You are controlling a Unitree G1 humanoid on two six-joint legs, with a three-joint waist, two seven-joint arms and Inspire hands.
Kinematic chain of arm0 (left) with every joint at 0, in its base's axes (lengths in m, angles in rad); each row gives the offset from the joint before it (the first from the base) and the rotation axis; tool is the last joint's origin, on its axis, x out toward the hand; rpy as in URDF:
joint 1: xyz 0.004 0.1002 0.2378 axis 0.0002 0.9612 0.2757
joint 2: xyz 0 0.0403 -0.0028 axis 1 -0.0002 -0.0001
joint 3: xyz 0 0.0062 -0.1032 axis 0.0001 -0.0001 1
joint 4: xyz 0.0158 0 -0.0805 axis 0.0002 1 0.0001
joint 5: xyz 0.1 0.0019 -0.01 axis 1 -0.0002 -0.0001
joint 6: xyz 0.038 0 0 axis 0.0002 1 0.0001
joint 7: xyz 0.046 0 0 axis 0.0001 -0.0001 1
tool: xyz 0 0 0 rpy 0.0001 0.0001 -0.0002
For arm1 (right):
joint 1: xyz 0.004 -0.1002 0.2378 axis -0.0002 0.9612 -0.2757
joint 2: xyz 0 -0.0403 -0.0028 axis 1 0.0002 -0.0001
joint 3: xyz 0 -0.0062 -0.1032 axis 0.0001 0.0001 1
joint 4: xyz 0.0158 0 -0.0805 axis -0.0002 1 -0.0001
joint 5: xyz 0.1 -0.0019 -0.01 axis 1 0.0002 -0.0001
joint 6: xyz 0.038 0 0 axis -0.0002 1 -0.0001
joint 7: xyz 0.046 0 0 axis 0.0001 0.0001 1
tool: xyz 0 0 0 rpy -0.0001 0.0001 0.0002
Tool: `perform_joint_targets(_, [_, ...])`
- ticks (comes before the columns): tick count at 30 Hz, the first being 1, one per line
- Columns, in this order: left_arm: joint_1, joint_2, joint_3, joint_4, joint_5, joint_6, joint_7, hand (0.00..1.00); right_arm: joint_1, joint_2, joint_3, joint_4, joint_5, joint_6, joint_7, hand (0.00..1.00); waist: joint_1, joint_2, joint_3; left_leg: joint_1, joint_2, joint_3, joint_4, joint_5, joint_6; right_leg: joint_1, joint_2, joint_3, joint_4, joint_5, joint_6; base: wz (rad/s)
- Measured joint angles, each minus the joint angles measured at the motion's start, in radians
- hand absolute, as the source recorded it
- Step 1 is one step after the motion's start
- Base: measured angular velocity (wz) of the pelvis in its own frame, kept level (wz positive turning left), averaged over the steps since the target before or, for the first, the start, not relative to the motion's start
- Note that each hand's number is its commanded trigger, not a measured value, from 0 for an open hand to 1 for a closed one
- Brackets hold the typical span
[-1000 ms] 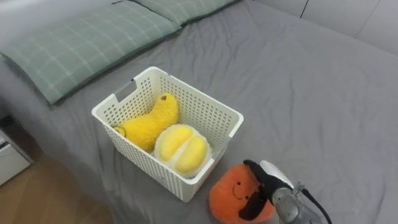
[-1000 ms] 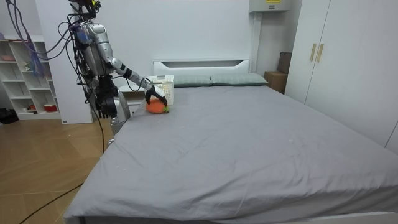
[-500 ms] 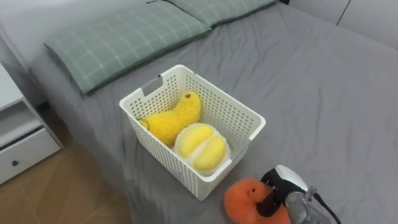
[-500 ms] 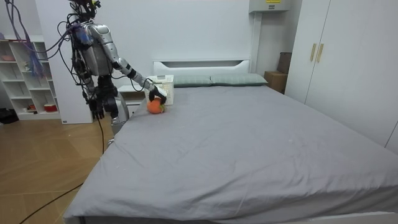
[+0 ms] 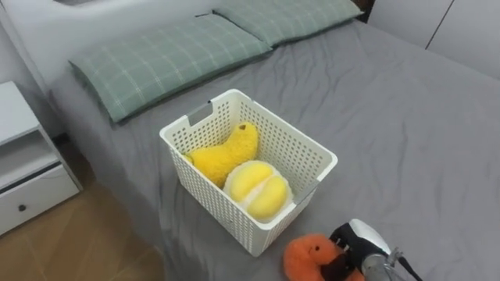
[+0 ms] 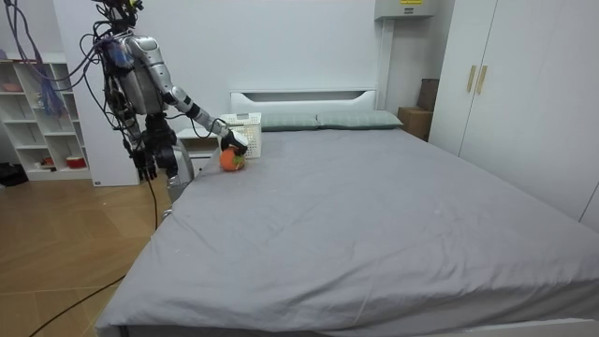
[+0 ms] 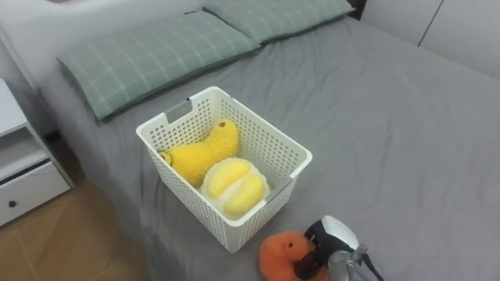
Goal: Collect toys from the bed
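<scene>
Right hand curled round the roundish orange plush, no clear long axis, just off the near corner of the white basket on the bed.

I get bright, even indoor light, soft shadows inside the basket, a faint one beside it on the bed.

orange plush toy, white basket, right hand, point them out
orange plush toy (image 5: 307, 257), left eye view, its round body
white basket (image 5: 209, 197), left eye view, near side wall
right hand (image 5: 362, 236), left eye view, white back of the hand
</scene>
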Motion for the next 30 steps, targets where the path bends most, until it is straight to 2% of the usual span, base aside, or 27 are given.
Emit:
perform_joint_targets(4, [-0.008, 0.007, 0.035, 0.005, -0.001, -0.009, -0.001, 0.00, 0.000, -0.014, -0.080, -0.037, 0.052, -0.005, 0.004, 1.00, -0.022, -0.011, -0.0048, 0.010, 0.003, 0.015, -0.025, 0.012, 0.009, -0.008, -0.001, 0.029, 0.008, 0.010, -0.007, -0.13])
perform_joint_targets(7, [-0.009, 0.019, 0.090, 0.005, -0.002, -0.020, -0.005, 0.00, 0.001, -0.077, -0.117, -0.174, 0.107, -0.001, 0.008, 1.00, -0.054, -0.017, -0.0039, 0.023, 0.007, 0.033, -0.041, 0.015, 0.012, -0.011, -0.003, 0.049, 0.010, 0.011, -0.006, -0.21])
perform_joint_targets(9, [-0.020, 0.030, 0.117, 0.005, -0.003, -0.030, -0.006, 0.00, -0.004, -0.132, -0.160, -0.337, 0.105, -0.010, -0.004, 1.00, -0.079, -0.020, -0.0020, 0.021, 0.019, 0.070, -0.050, 0.015, 0.013, -0.026, 0.000, 0.085, 0.017, 0.013, -0.009, -0.38])
perform_joint_targets(11, [-0.041, 0.046, 0.122, 0.021, -0.005, -0.042, -0.001, 0.00, -0.008, -0.155, -0.183, -0.405, 0.108, -0.022, -0.016, 1.00, -0.103, -0.032, -0.0015, 0.032, 0.023, 0.084, -0.064, 0.015, 0.014, -0.025, 0.001, 0.103, 0.016, 0.013, -0.010, -0.36])
perform_joint_targets(12, [-0.067, 0.054, 0.124, 0.040, -0.002, -0.044, -0.001, 0.00, -0.008, -0.164, -0.198, -0.438, 0.107, -0.021, -0.021, 1.00, -0.110, -0.035, -0.0004, 0.040, 0.030, 0.109, -0.069, 0.012, 0.015, -0.032, 0.003, 0.126, 0.016, 0.013, -0.010, -0.43])
perform_joint_targets(13, [-0.075, 0.055, 0.125, 0.041, -0.002, -0.044, -0.001, 0.00, -0.010, -0.167, -0.206, -0.454, 0.106, -0.021, -0.021, 1.00, -0.109, -0.038, -0.0029, 0.041, 0.035, 0.122, -0.072, 0.009, 0.015, -0.039, 0.006, 0.144, 0.018, 0.014, -0.011, -0.66])
perform_joint_targets(15, [-0.097, 0.058, 0.135, 0.043, -0.005, -0.052, -0.001, 0.00, -0.013, -0.169, -0.227, -0.540, 0.113, -0.013, -0.022, 1.00, -0.129, -0.045, 0.0016, 0.043, 0.046, 0.155, -0.074, 0.000, 0.016, -0.044, 0.016, 0.189, 0.017, 0.022, -0.015, -0.58])
perform_joint_targets(21, [-0.194, 0.050, 0.134, 0.041, -0.006, -0.068, 0.000, 0.00, -0.035, -0.169, -0.269, -0.706, 0.098, 0.001, -0.029, 1.00, -0.175, -0.051, 0.0000, 0.038, 0.063, 0.213, -0.090, -0.009, 0.018, -0.091, 0.022, 0.252, 0.035, 0.030, -0.018, -0.35])
perform_joint_targets(24, [-0.215, 0.049, 0.134, 0.041, -0.017, -0.075, 0.000, 0.00, -0.077, -0.169, -0.268, -0.729, 0.094, 0.009, -0.029, 1.00, -0.179, -0.051, -0.0002, 0.039, 0.066, 0.231, -0.101, -0.009, 0.019, -0.102, 0.023, 0.267, 0.035, 0.031, -0.019, -0.21])
perform_joint_targets(27, [-0.221, 0.048, 0.128, 0.043, -0.045, -0.079, 0.000, 0.00, -0.149, -0.169, -0.260, -0.746, 0.085, 0.031, -0.028, 1.00, -0.178, -0.051, 0.0000, 0.052, 0.072, 0.245, -0.106, -0.010, 0.019, -0.103, 0.027, 0.276, 0.033, 0.031, -0.019, -0.10])
perform_joint_targets(30, [-0.212, 0.047, 0.125, 0.042, -0.051, -0.079, 0.001, 0.00, -0.163, -0.169, -0.258, -0.827, 0.088, 0.049, -0.027, 1.00, -0.174, -0.051, 0.0001, 0.048, 0.073, 0.246, -0.112, -0.010, 0.019, -0.110, 0.028, 0.278, 0.032, 0.031, -0.019, -0.02])
